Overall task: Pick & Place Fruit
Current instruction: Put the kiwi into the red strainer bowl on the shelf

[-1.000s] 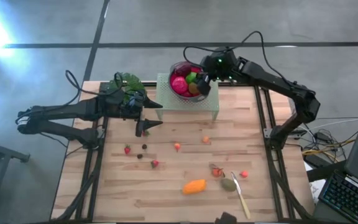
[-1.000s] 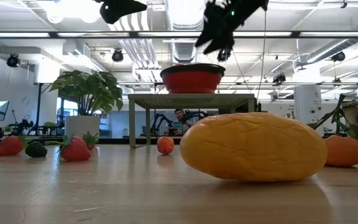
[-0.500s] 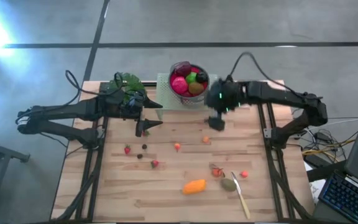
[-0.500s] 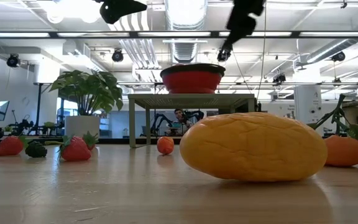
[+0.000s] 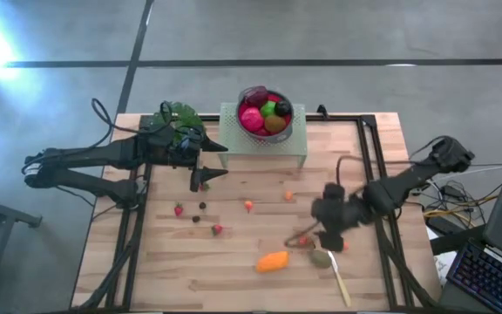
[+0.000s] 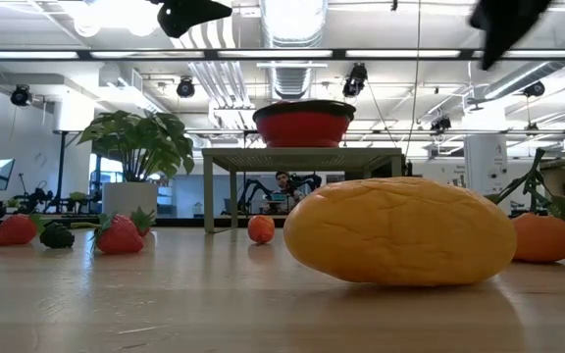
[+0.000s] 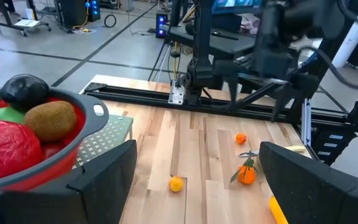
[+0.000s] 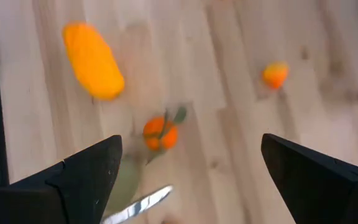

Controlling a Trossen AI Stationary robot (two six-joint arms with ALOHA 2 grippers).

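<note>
Our right gripper [image 5: 325, 225] swung from the bowl [image 5: 265, 114] down above the leafy orange [image 8: 160, 134], jaws released; we centre them before clenching.

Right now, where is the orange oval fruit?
High view: the orange oval fruit lies near the table's front edge, centre, just left of the greenish oval fruit.

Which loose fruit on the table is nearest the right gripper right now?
The leafy orange fruit, just beside the open right gripper. The orange oval and the small berries lie farther off.

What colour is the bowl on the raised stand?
Red bowl, clearest in the low view.
</note>
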